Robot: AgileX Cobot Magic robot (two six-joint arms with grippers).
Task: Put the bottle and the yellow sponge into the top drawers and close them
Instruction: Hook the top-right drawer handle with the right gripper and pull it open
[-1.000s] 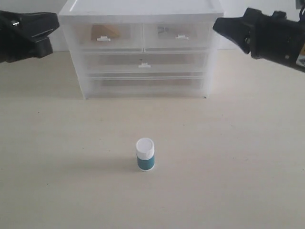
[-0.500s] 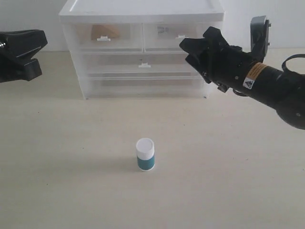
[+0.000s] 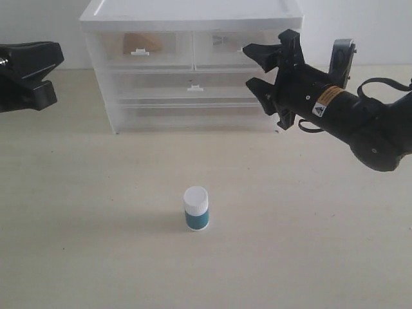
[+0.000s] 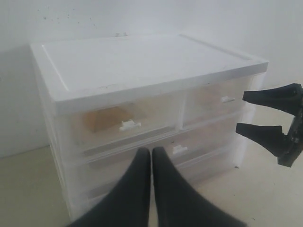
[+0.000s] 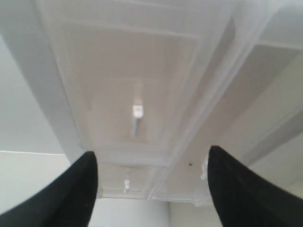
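Observation:
The teal bottle (image 3: pixel 196 208) with its white cap stands upright on the table, alone, well in front of the white drawer unit (image 3: pixel 193 14). The yellow sponge (image 3: pixel 143 42) lies inside the left top drawer (image 3: pixel 164 56), which looks pushed in; in the left wrist view the sponge (image 4: pixel 104 118) shows through the drawer's clear front. My right gripper (image 3: pixel 248 65) is open, turned sideways, just in front of the right top drawer (image 3: pixel 219 56) near its handle (image 3: pixel 243 49). The left gripper (image 4: pixel 151 151) is shut and empty, hanging off to the unit's left (image 3: pixel 46 72).
Two full-width drawers (image 3: pixel 193 84) sit below the top pair, both pushed in. The right wrist view shows only the unit's clear fronts close up and white handles (image 5: pixel 137 111) between the open fingers (image 5: pixel 87 175). The beige table (image 3: pixel 96 212) spreads around the bottle.
The right gripper has swung down and leftwards from the upper right to the front of the right top drawer, and rolled sideways. The left gripper drew back slightly left. The bottle stayed put.

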